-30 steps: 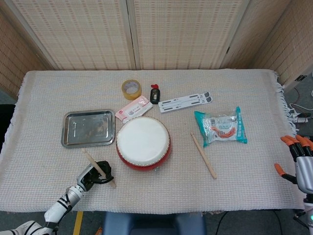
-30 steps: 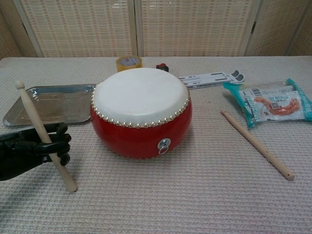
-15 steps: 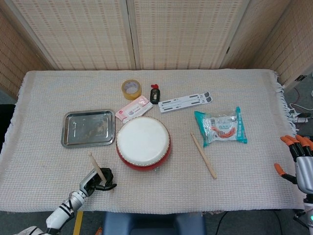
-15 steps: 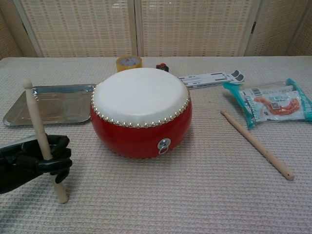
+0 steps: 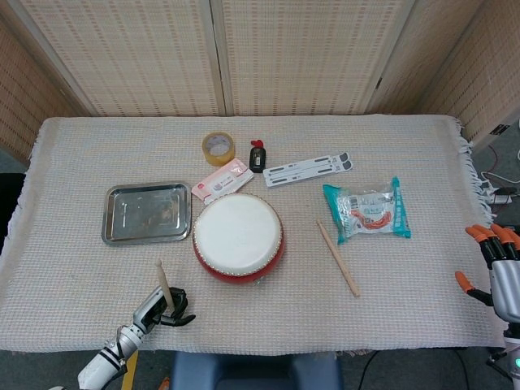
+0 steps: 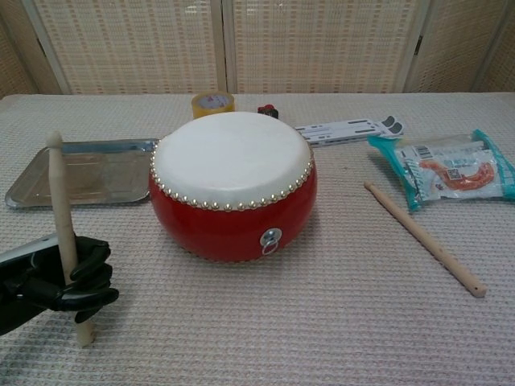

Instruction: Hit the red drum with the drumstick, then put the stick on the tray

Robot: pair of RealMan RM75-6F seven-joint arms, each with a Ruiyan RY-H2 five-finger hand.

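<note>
The red drum (image 5: 239,238) (image 6: 233,186) with a white skin sits at the table's middle. My left hand (image 5: 168,306) (image 6: 68,277), black, grips a wooden drumstick (image 5: 162,281) (image 6: 64,217) near its lower end, front left of the drum and apart from it. The stick stands nearly upright, its tip well above the drum's top. The steel tray (image 5: 146,212) (image 6: 84,171) lies left of the drum. My right hand (image 5: 492,264), with orange fingertips, hangs off the table's right edge, fingers apart, holding nothing.
A second drumstick (image 5: 337,257) (image 6: 422,237) lies right of the drum. A teal snack packet (image 5: 370,211) is further right. Behind the drum are a tape roll (image 5: 218,148), a pink packet (image 5: 219,181), a small black item (image 5: 257,156) and white strips (image 5: 309,169).
My left hand has drawn back toward the front edge with the stick. The stick has swung from a leftward tilt to nearly upright. The right hand has stayed still.
</note>
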